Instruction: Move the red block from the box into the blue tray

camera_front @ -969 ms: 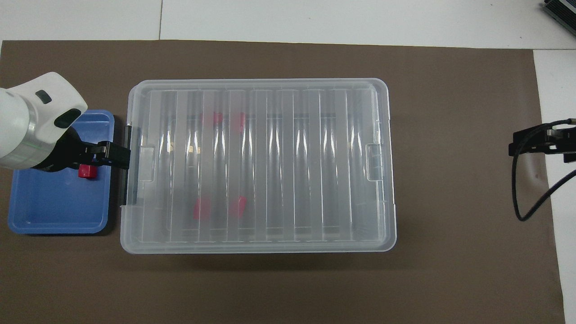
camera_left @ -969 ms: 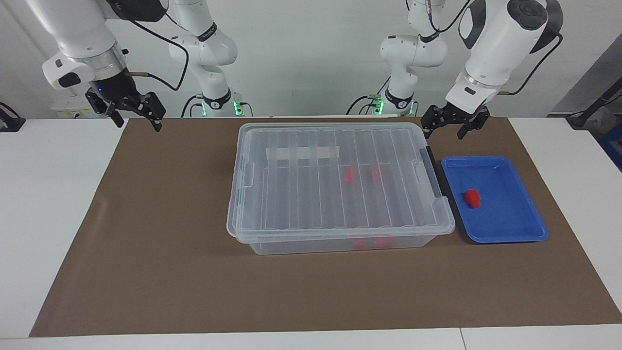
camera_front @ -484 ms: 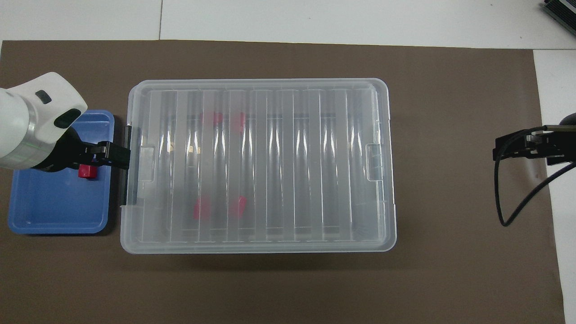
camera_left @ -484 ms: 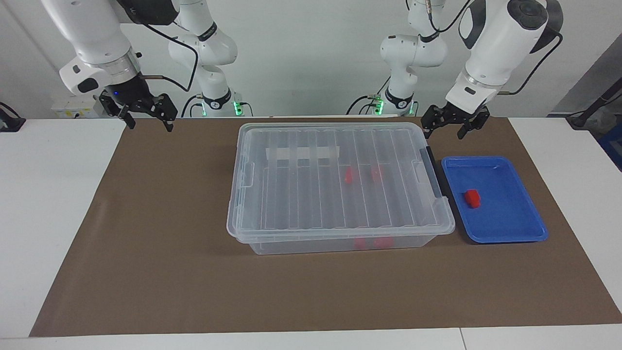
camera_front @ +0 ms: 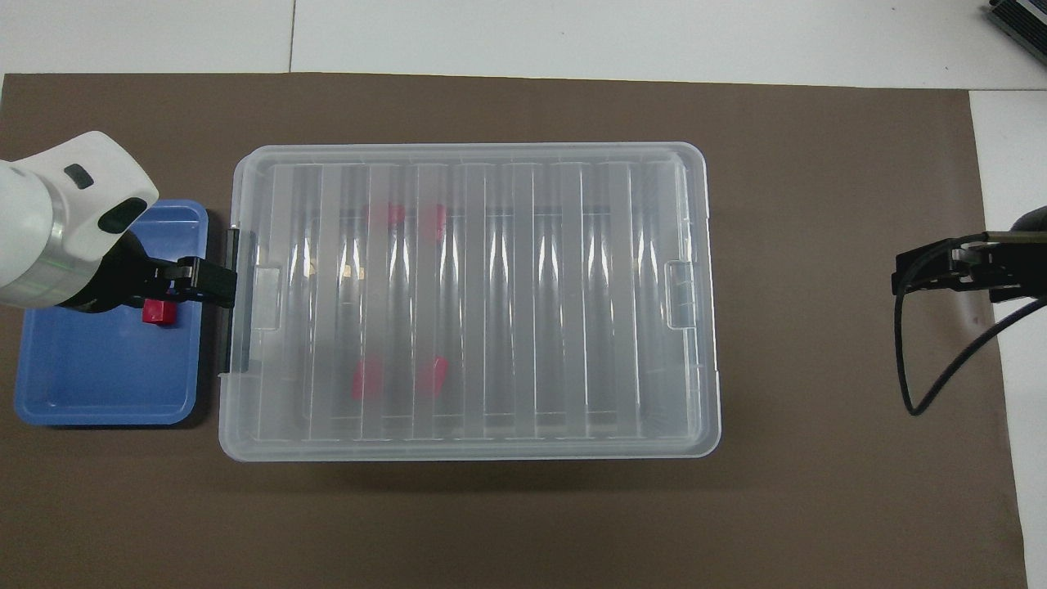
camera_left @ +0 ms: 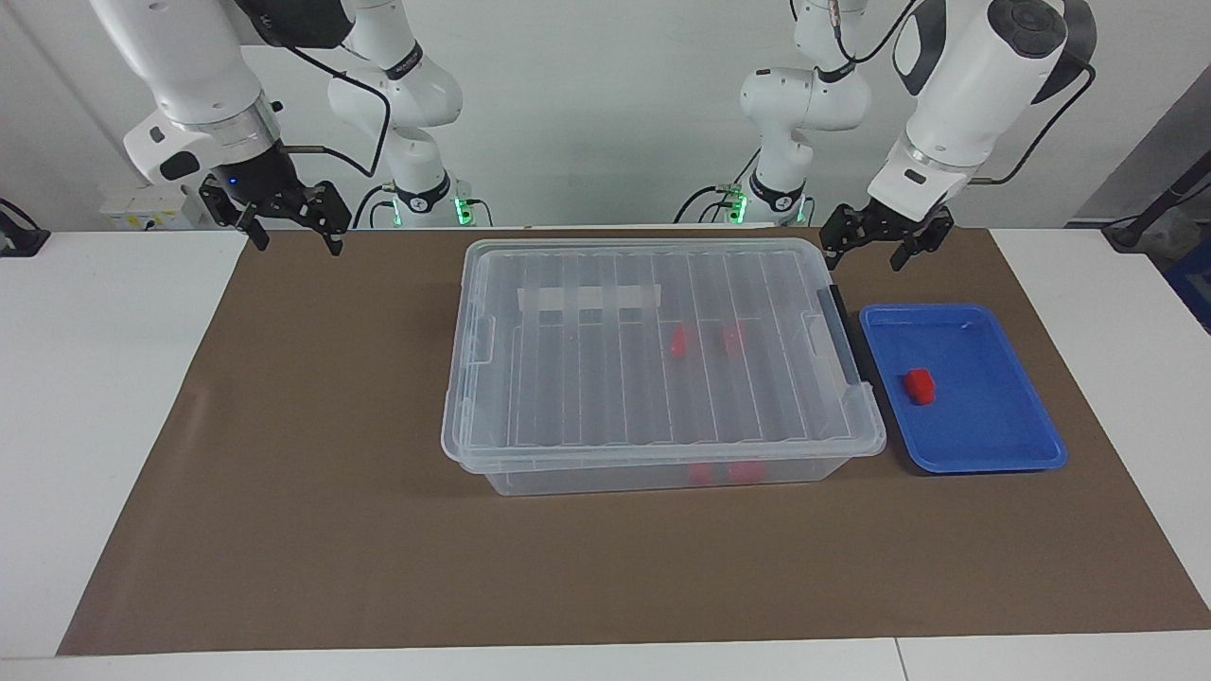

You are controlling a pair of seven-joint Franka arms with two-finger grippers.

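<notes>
The clear box point(camera_left: 568, 378) point(camera_front: 523, 303) stands mid-mat with its ribbed lid shut. Blurred red blocks point(camera_left: 679, 342) point(camera_front: 368, 380) show through the lid. Beside the box's latch end lies the blue tray point(camera_left: 984, 445) point(camera_front: 98, 393), toward the left arm's end of the table. One red block point(camera_left: 918, 386) point(camera_front: 159, 312) rests in the tray. My left gripper point(camera_left: 885, 244) point(camera_front: 214, 285) hangs open and empty, raised over the tray's rim nearer the box, level with the middle of the box's latch end. My right gripper point(camera_left: 289, 227) point(camera_front: 924, 274) hangs open and empty over the mat's edge at the right arm's end.
A brown mat point(camera_left: 312, 492) covers the white table point(camera_left: 95, 397) under everything. The box's black latch handle point(camera_left: 842, 336) point(camera_front: 231, 311) faces the tray. A black cable point(camera_front: 941, 376) loops down from the right wrist.
My right gripper has drifted along the mat's edge toward the box, staying open. The left gripper, box, tray and blocks have not moved.
</notes>
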